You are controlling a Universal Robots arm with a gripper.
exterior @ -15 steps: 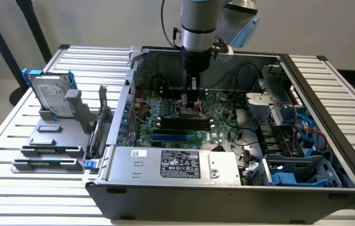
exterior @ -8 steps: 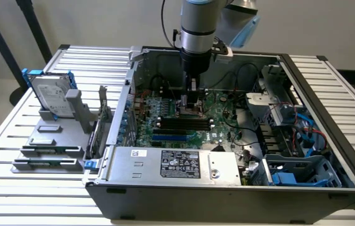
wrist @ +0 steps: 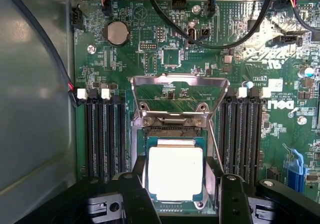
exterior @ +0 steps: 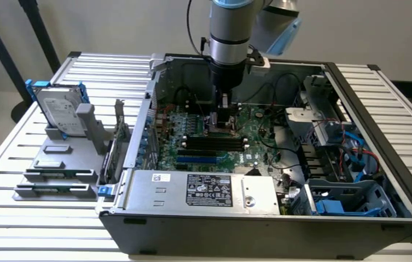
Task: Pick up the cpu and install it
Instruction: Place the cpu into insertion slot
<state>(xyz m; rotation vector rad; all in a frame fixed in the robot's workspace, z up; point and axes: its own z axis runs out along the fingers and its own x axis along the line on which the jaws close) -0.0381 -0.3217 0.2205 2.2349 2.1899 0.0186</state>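
Note:
The cpu [wrist: 175, 171], a small square chip with a bright silvery top and green rim, sits between my gripper's [wrist: 176, 178] two black fingers [wrist: 138, 176], which press against its opposite edges. It hangs level right over the open socket [wrist: 175, 132] of the green motherboard [wrist: 200, 49]. The socket's metal load plate [wrist: 177, 92] is flipped up behind it. In the exterior view the gripper [exterior: 223, 126] reaches straight down into the open computer case [exterior: 264, 224], low over the motherboard [exterior: 213, 147].
Black memory slots [wrist: 105, 134] flank the socket on both sides, and black cables [wrist: 225, 32] cross the board behind it. A power supply [exterior: 199, 190] lies at the case front. Outside the case, a hard drive in a blue bracket [exterior: 59, 112] and grey blocks [exterior: 57, 174] sit on a stand.

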